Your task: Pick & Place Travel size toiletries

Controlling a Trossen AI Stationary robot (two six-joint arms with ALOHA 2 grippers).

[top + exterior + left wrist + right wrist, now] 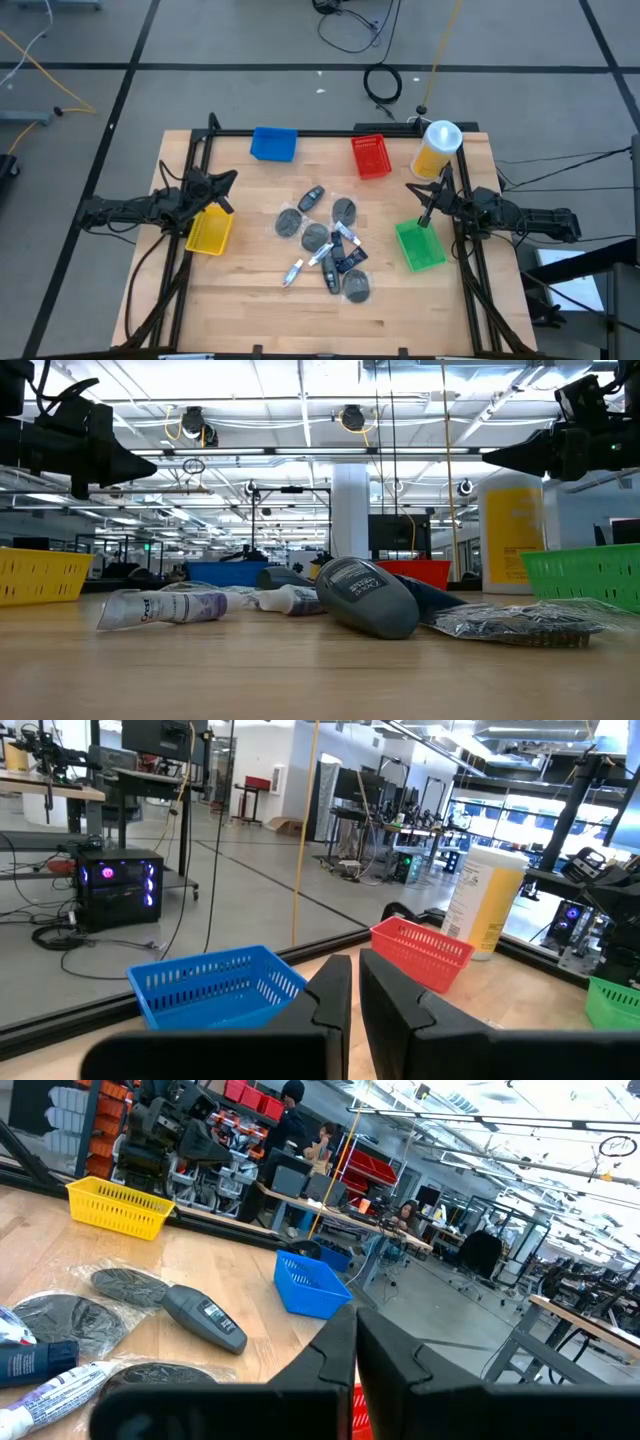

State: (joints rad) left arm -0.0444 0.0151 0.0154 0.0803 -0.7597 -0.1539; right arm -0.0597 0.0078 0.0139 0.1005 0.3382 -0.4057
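**Toiletries heaped mid-tabletop, both claws shut and empty**

The travel size toiletries [326, 243] lie in a loose pile at the middle of the wooden tabletop [240, 300]. The pile holds several grey round discs in clear wrappers [343, 211], a dark little bottle [311, 198] with a pale label, thin white-silver tubes [293, 272] and small dark packets [349, 261]. Some pieces overlap or touch; the tube at the near-left edge lies slightly apart. In the low view a dark bottle [366, 596] lies on its side in front, a white tube [165, 606] to one side and a crinkled wrapped disc [520, 622] to the other.

Around the pile stand four small bins: yellow bin [209, 230], blue bin [273, 144], red bin [371, 156] and green bin [420, 246]. A tall yellow canister [437, 148] with a white lid stands beside the red bin.

The left claw [226, 181] hangs above the tabletop's left edge, just over the yellow bin, pointing toward the middle. Its fingers [330, 995] are pressed nearly together with nothing between them. The right claw [426, 213] hangs over the green bin's far edge, its fingers [335, 1350] likewise closed on nothing.
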